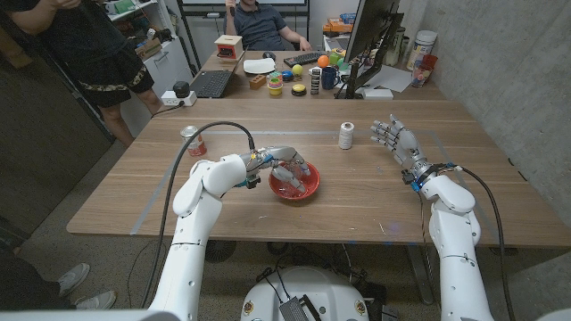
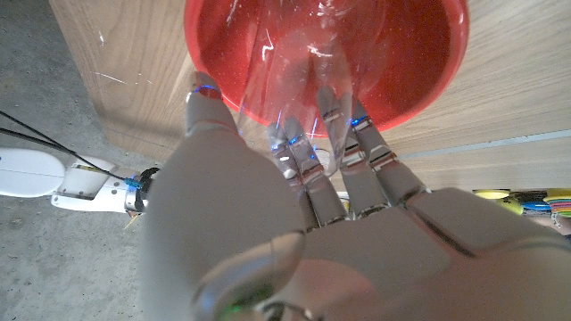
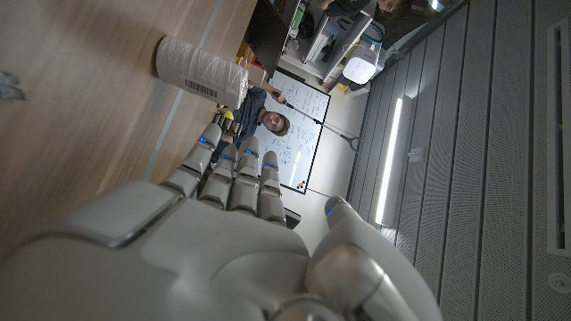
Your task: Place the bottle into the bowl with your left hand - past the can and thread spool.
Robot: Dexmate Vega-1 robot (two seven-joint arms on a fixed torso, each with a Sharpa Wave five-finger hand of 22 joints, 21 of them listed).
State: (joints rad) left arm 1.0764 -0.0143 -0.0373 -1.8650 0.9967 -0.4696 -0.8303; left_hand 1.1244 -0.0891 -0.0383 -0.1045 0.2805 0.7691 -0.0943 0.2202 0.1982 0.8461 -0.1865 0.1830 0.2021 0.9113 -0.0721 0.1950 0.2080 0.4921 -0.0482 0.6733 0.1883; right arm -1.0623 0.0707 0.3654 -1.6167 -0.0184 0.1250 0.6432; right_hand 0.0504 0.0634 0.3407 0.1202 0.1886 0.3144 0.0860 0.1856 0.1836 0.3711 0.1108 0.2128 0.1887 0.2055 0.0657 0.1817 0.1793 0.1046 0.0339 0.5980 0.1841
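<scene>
Nearest me, my left hand [image 1: 284, 166] reaches over the round red plastic bowl [image 1: 308, 190], fingers [image 2: 343, 147] curled around the clear plastic bottle [image 2: 299, 53], which already sits down inside the bowl; I judge the grip is kept only until it settles. My right hand [image 1: 397, 141] waits out of the way at the right, fingers spread, holding nothing. Farther off stand the white thread spool [image 1: 346, 135] and, at the left, the red-and-silver drink can [image 1: 193, 141].

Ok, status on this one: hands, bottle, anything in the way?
Left hand holds bottle inside bowl. Right hand open, off to the side. Can and spool stand clear behind.
</scene>
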